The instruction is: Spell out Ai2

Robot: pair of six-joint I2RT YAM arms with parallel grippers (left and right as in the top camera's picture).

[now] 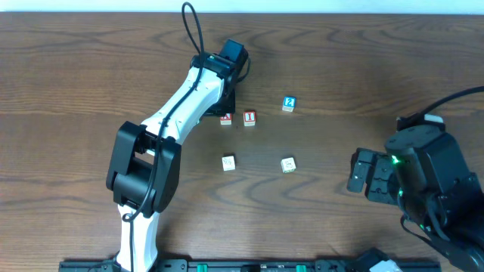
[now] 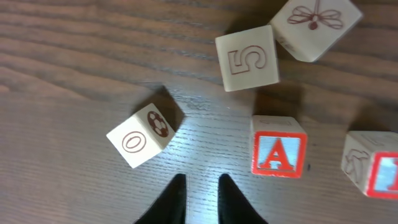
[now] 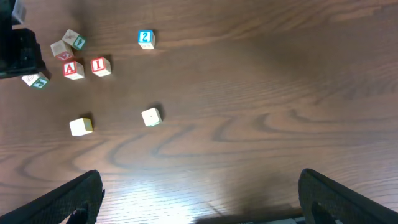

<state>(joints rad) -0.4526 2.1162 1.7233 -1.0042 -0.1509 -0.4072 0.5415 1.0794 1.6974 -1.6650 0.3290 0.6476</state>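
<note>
The red-framed wooden cube (image 2: 278,154) shows A, the second red cube (image 3: 99,66) I, the blue-framed cube (image 3: 145,37) 2; one pale wooden cube (image 2: 247,58) shows 5, another pale cube (image 2: 140,138) 0.

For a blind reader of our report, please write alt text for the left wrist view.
A red-framed A block lies on a wooden table just beyond the empty jaws, which stand slightly apart. Around it lie a 5 block, a 0 block with a football, a dragonfly block and a cut-off red-framed block.

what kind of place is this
Probably a robot lab bench: a dark wood-grain table, a white robot arm and a black robot arm working over it, plus a red-faced wooden A block and a blue-faced wooden 2 block.
</note>
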